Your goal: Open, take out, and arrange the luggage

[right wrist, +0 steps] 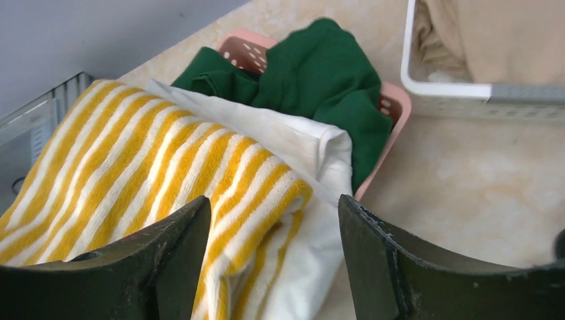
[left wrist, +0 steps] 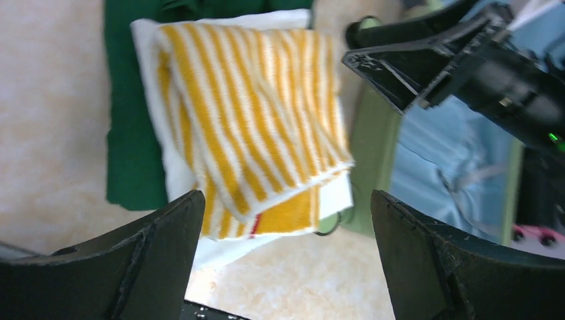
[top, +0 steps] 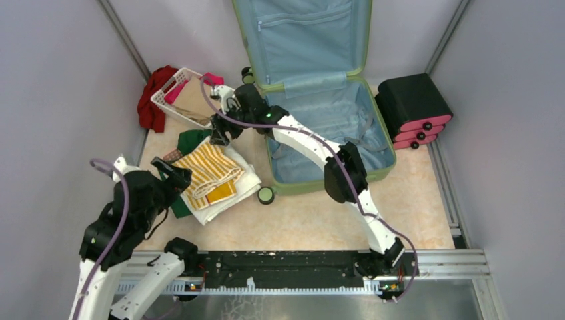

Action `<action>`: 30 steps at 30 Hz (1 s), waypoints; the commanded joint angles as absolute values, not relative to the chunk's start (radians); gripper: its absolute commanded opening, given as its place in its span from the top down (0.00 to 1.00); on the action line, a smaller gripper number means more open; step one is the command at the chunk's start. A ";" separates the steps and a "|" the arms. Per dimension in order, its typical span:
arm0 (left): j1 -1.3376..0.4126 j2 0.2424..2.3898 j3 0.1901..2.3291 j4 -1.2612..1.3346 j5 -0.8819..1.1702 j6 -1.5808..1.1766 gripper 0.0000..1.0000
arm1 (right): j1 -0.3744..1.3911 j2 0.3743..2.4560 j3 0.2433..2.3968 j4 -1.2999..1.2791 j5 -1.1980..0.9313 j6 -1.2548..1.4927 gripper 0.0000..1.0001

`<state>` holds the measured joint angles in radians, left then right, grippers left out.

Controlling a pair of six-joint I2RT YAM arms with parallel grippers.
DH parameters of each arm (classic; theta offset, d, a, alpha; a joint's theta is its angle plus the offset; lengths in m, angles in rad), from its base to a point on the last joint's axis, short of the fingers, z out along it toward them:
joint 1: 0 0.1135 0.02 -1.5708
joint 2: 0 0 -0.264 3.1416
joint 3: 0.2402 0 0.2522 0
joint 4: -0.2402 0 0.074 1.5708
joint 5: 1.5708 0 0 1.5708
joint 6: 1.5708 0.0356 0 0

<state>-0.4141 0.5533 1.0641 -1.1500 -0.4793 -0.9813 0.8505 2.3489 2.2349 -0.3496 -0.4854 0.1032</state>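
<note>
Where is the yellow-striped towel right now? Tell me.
The yellow-striped towel lies left of centre in the top view, on a folded white cloth, just left of the open luggage.

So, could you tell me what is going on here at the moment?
Two robot arms are unpacking the luggage, which lies open with its blue lining showing. A yellow-striped towel sits folded on a white cloth and a green garment, just left of the case. The left pincer and the right pincer both hover open over that pile, holding nothing.
</note>
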 commanded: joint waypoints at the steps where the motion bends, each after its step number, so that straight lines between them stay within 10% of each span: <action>1: -0.410 0.444 1.059 -0.929 -0.264 -0.704 0.01 | 0.764 2.156 2.235 -0.385 -0.697 -0.062 0.31; 6: -0.413 0.408 0.937 -0.659 -0.143 -0.613 0.11 | 0.703 1.981 1.994 -0.391 -1.024 -0.197 0.32; 12: -0.413 0.537 0.846 -0.585 -0.262 -0.613 0.52 | 0.673 1.770 1.746 -0.535 -1.024 -0.405 0.34; 18: -0.411 0.579 0.711 -0.568 -0.353 -0.661 0.58 | 0.555 1.629 1.542 -0.496 -1.038 -0.392 0.36; 25: -0.389 0.629 0.614 -0.619 -0.439 -0.798 0.49 | 0.402 1.530 1.442 -0.510 -1.066 -0.388 0.37; 30: -0.387 0.609 0.760 -0.614 -0.390 -0.732 0.03 | 0.261 1.417 1.401 -0.547 -1.067 -0.409 0.36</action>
